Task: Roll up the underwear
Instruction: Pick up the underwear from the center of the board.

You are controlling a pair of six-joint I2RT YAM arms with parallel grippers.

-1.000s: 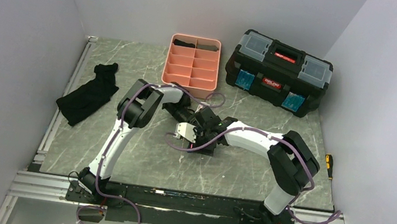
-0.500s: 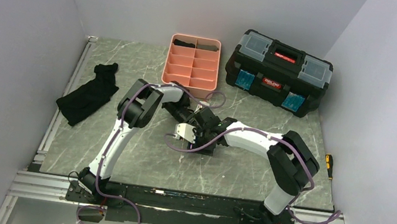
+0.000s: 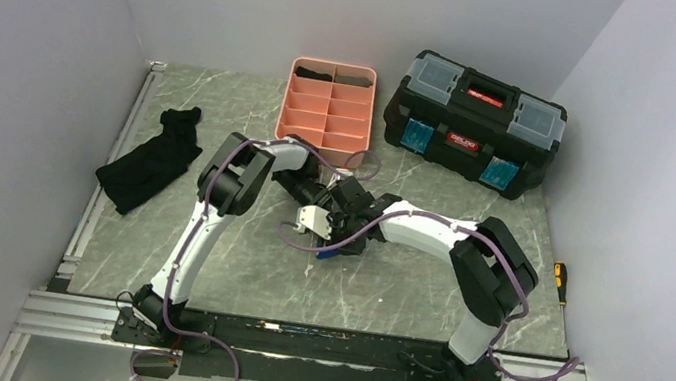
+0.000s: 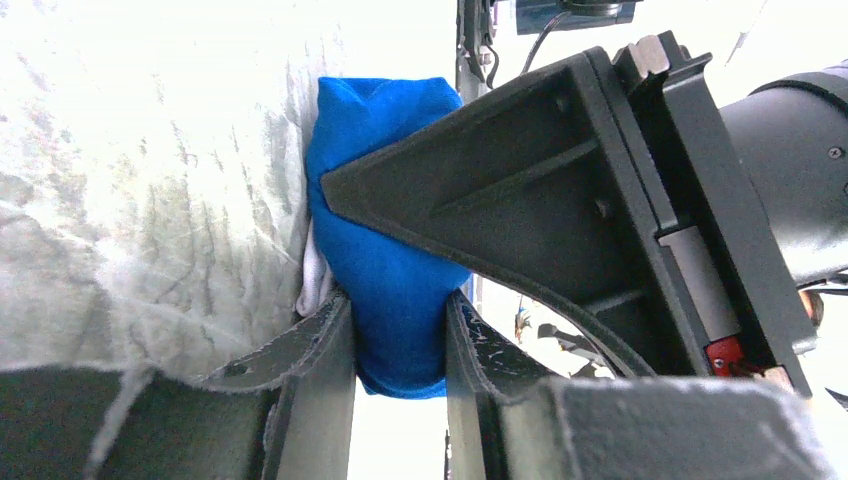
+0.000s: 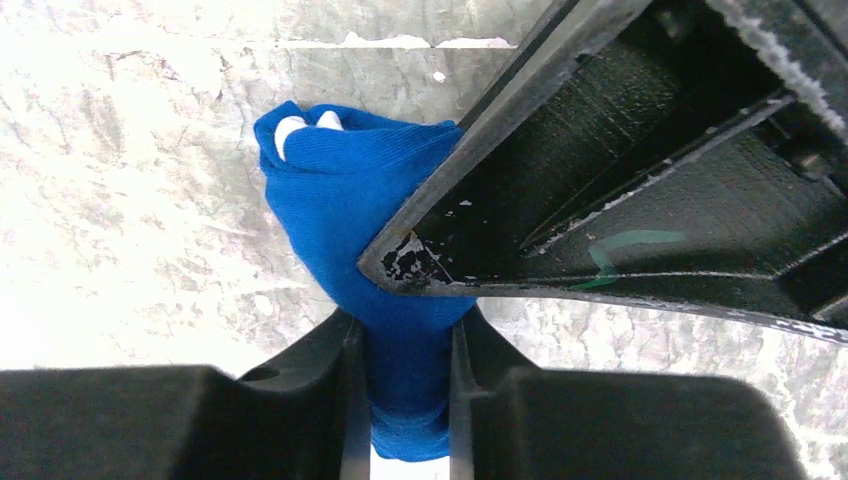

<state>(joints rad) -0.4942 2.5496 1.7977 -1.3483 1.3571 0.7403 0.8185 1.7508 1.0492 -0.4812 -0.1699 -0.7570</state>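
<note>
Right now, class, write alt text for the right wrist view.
Bunched bright-blue underwear is pinched in the right gripper, with a pale marbled table behind it. A black finger of the other arm presses into its side.

A lab test cell: plain white walls, aluminium rails, a toolbox on the bench.

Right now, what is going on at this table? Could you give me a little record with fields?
left gripper: closed on the blue underwear
right gripper: closed on the same underwear
underwear: bunched up between both grippers, mid-table
pink tray: behind the arms, dark items in its back row
toolbox: right of the tray, lid shut
black cloth: lying at the left, untouched
</note>
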